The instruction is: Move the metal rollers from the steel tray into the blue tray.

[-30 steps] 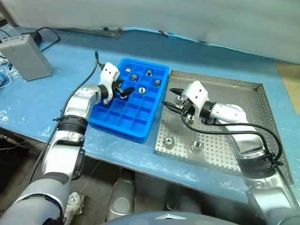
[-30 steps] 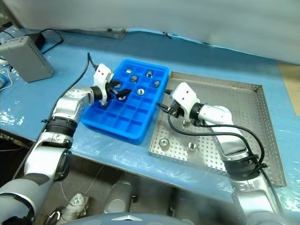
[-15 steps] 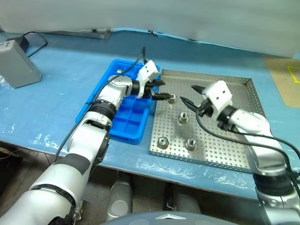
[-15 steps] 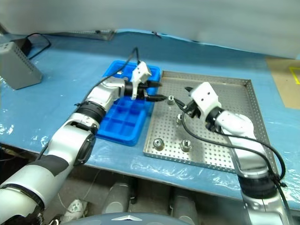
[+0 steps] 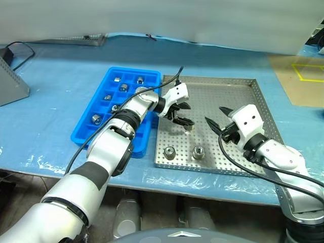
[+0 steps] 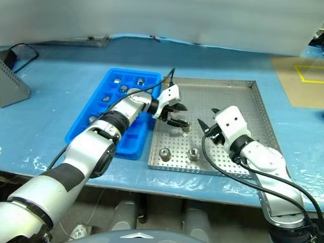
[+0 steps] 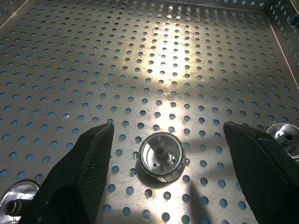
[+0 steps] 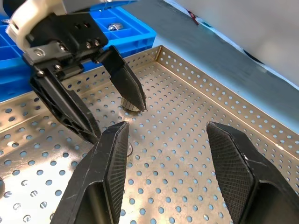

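The steel tray (image 5: pixel 238 93) lies right of the blue tray (image 5: pixel 85 133). Four metal rollers rest on its perforated floor: one (image 5: pixel 189 126) mid-tray, one farther back and two near the front rim (image 5: pixel 169 151), (image 5: pixel 198 151). Several more rollers sit in the blue tray's compartments (image 5: pixel 123 87). My left gripper (image 5: pixel 190 115) reaches across onto the steel tray, open. In the left wrist view its fingers (image 7: pixel 88 158) stand either side of the mid-tray roller (image 7: pixel 161 162) without touching it. My right gripper (image 5: pixel 215 116) hovers open and empty over the tray, just right of that roller, its fingers (image 8: pixel 110 172) facing the left gripper (image 8: pixel 119 100).
A grey box (image 5: pixel 7 86) stands at the far left of the blue-covered table. Yellow tape (image 5: pixel 309 71) marks the surface at the far right. A black cable (image 5: pixel 169 83) runs from the left wrist over the blue tray's edge.
My left gripper has swung from over the blue tray rightward onto the steel tray and now straddles a roller. The right gripper has drawn back to the right. The camera has also shifted.
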Controlling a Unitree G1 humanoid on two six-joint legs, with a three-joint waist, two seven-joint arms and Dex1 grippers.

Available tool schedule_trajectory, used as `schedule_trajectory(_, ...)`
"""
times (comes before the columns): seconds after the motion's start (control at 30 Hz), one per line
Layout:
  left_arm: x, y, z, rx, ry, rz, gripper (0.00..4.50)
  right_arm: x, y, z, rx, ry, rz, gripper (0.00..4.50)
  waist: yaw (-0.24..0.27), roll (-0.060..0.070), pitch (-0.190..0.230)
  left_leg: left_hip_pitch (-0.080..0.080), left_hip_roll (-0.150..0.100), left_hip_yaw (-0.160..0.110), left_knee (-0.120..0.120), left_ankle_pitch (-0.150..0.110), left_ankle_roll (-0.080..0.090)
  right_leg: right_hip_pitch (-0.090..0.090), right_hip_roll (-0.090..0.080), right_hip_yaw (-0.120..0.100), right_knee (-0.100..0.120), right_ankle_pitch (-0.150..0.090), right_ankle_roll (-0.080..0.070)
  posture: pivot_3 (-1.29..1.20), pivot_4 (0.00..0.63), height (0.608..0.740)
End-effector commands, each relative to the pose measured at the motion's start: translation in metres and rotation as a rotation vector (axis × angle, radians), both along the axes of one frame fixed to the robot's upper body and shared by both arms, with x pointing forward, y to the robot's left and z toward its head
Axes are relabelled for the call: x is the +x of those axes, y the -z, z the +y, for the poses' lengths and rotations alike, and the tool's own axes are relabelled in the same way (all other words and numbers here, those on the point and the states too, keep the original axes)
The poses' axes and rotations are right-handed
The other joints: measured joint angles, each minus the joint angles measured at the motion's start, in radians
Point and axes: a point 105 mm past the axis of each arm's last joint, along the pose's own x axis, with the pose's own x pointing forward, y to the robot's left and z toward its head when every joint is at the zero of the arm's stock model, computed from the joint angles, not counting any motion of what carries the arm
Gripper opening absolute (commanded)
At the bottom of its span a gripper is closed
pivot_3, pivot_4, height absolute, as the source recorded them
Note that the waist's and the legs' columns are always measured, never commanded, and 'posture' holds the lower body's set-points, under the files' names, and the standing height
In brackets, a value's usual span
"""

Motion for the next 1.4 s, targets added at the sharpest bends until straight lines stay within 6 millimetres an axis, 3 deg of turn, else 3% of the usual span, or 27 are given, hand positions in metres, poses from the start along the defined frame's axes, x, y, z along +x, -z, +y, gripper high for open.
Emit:
schedule_trajectory(0.03, -0.003, -0.008, -0.007, -0.009, 0.035, -0.016, 3.96, -0.005, -0.013, 0.000, -0.013, 0.016, -0.061, 2.72, -0.003, 0.000, 0.000, 0.000, 0.000, 0.000, 0.000, 0.000, 0.001, 0.000, 0.000, 0.000, -0.001, 0.000, 0.000, -0.30, 0.150, 0.740)
schedule_trajectory(0.2, -0.004, 0.005, -0.007, 0.034, 0.028, -0.019, 3.96, -0.004, -0.014, -0.001, -0.015, 0.029, -0.064, 2.72, -0.015, 0.000, 0.000, -0.002, 0.000, 0.001, 0.000, -0.002, 0.003, 0.000, 0.000, 0.000, -0.003, 0.000, 0.000, -0.31, 0.150, 0.740)
schedule_trajectory(0.3, -0.001, 0.002, -0.009, 0.022, 0.003, -0.028, 4.48, -0.003, -0.013, -0.001, -0.018, 0.033, -0.063, 2.72, -0.022, 0.000, 0.000, -0.002, 0.000, 0.001, 0.000, -0.002, 0.003, 0.000, 0.000, 0.000, -0.003, 0.000, 0.000, -0.30, 0.150, 0.740)
schedule_trajectory(0.9, -0.007, 0.027, -0.015, 0.120, 0.004, -0.040, 4.48, -0.001, -0.005, -0.006, -0.040, 0.050, -0.058, 2.72, -0.026, 0.000, 0.000, -0.001, 0.000, 0.001, 0.001, -0.002, 0.004, 0.001, 0.000, 0.000, -0.003, 0.000, 0.000, -0.31, 0.150, 0.740)
schedule_trajectory(1.33, 0.002, 0.040, -0.011, 0.174, -0.112, -0.062, 4.48, -0.002, -0.002, -0.010, -0.063, 0.062, -0.053, 2.72, -0.026, 0.000, 0.000, 0.000, 0.000, 0.001, 0.002, -0.002, 0.004, 0.002, 0.000, 0.000, -0.003, 0.000, 0.000, -0.32, 0.150, 0.740)
schedule_trajectory(1.4, 0.001, 0.039, -0.012, 0.161, -0.103, -0.059, 3.88, -0.002, -0.002, -0.009, -0.065, 0.059, -0.052, 2.72, -0.026, 0.000, 0.000, 0.000, 0.000, 0.001, 0.002, -0.002, 0.004, 0.002, 0.000, 0.000, -0.003, 0.000, 0.000, -0.32, 0.150, 0.740)
